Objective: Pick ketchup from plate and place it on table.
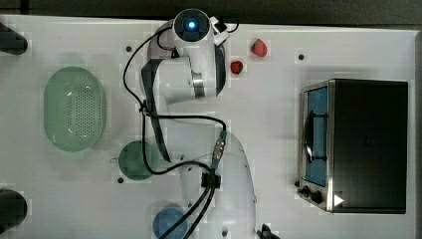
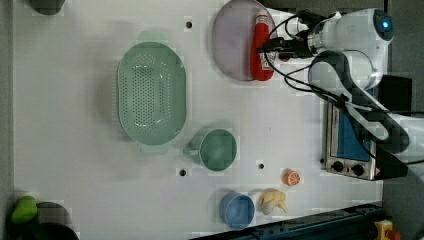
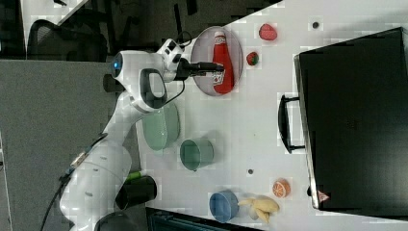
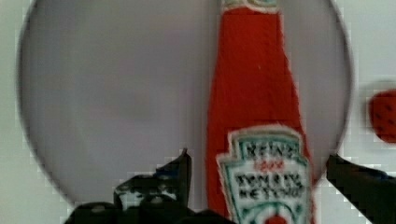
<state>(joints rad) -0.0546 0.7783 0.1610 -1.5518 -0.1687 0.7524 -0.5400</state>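
Observation:
The red ketchup bottle point(image 4: 256, 102) with its white label lies flat on the pale lilac plate point(image 4: 116, 93). My gripper point(image 4: 258, 179) is open and low over the bottle's label end, one dark finger point(image 4: 181, 170) on each side of it with small gaps. In the left view the ketchup point(image 2: 260, 62) lies along the edge of the plate point(image 2: 232, 40) nearest the arm, with the gripper point(image 2: 263, 48) at its middle. The right view shows the gripper point(image 3: 219, 68) reaching over the plate point(image 3: 204, 53) onto the ketchup point(image 3: 223, 79). The plate rests on the white table point(image 1: 278, 149).
Two strawberries point(image 1: 259, 48) point(image 1: 237, 66) lie beside the plate. A green perforated basket point(image 2: 151, 92), a dark-green cup point(image 2: 216, 149), a blue cup point(image 2: 236, 210), a banana point(image 2: 272, 200) and an orange slice point(image 2: 291, 177) are on the table. A toaster oven point(image 1: 358, 144) stands at the top view's right.

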